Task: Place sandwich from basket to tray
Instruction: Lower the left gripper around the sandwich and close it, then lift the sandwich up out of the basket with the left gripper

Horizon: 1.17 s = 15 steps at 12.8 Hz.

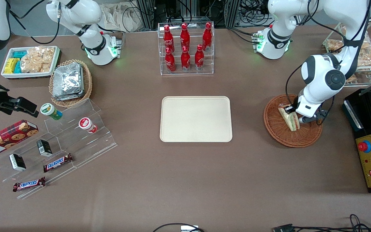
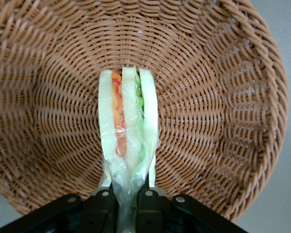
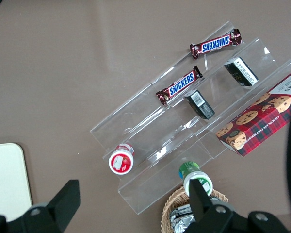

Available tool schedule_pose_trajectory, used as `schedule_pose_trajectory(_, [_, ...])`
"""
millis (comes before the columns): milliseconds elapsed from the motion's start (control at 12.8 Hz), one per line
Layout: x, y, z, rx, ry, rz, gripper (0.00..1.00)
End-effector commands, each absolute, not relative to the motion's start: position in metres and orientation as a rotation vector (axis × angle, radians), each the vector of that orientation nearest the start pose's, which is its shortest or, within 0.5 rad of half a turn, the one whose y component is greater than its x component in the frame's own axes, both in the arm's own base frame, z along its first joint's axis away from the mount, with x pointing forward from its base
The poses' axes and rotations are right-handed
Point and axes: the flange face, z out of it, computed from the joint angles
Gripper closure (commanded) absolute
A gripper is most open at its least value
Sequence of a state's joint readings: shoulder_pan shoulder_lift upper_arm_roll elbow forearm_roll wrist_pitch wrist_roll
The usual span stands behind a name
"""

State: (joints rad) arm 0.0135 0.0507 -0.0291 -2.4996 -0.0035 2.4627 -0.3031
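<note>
While the sandwich (image 1: 289, 118) sits on edge inside the basket (image 1: 275, 127), the left arm's end effector (image 2: 132, 201) is down in the basket with its two fingers (image 2: 103, 204) clamped on the wrapped end of the wedge. The wrist view shows clear film bunched between the pads, with three pale bread slices and orange and green filling fanning away from the grip.

My judgement is that this is a light, soft item. The bread would likely crush under a hard squeeze, and the film looks slick, so a hold on the wrapping alone could slip or let the wedge swing. A grip across the flat bread faces, near the thick end, seems safer than the thin pinched tail.

The basket's woven wall slopes up all round, so the sandwich needs to rise straight before it travels sideways. The tray (image 1: 195, 119) lies flat on the brown table (image 1: 185, 180), well apart from the basket, toward the parked arm's end, and nothing rests on it. A rack of red bottles (image 1: 185, 48) stands farther from the front camera than the tray, off the direct path between basket and tray.
</note>
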Motion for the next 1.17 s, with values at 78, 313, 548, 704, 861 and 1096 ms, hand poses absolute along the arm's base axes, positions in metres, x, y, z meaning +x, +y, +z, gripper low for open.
schedule_pose_trajectory(78, [0.451,-0.009,0.375,-3.063,-0.392,0.098,1.00])
schedule_pose_trajectory(313, [0.476,-0.010,0.492,-3.062,-0.292,0.171,1.00])
schedule_pose_trajectory(548, [0.504,-0.016,0.568,-3.074,-0.256,0.213,1.00])
schedule_pose_trajectory(704, [0.518,-0.028,0.589,-3.080,-0.204,0.221,1.00])
schedule_pose_trajectory(861, [0.530,-0.048,0.597,-3.085,-0.150,0.201,1.00])
schedule_pose_trajectory(1096, [0.532,-0.110,0.589,-3.075,-0.043,0.224,1.00])
